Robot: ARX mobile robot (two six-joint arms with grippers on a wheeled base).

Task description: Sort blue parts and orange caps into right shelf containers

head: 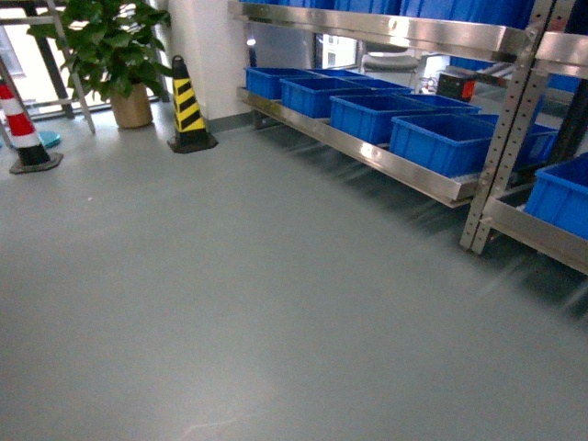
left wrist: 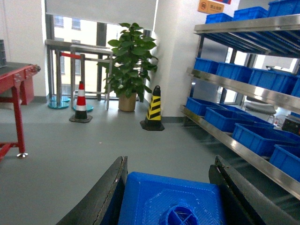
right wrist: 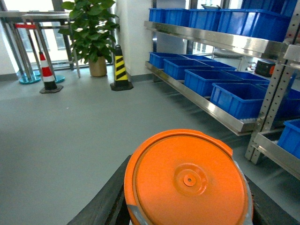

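A: What sits closest to the lens?

B: In the right wrist view, an orange cap [right wrist: 188, 180] fills the bottom, flat top up, clamped in the right gripper [right wrist: 187, 206], whose dark fingers show at its 8 and 4 o'clock. In the left wrist view, the left gripper [left wrist: 171, 206] is clamped on a blue part [left wrist: 171, 201] with a ribbed round socket.

A: How would they handle?

B: Both look like rigid, light plastic; the cap's smooth wall may slip, so a hold across its sides seems best.

A: Where do they go?

B: Blue crates [head: 441, 142] line the low steel shelf [head: 404, 170] at 2 o'clock in the head view, well apart from both grippers.

A: Any writing?

B: An orange sign [left wrist: 213, 6] at 1 o'clock, too blurred to read.
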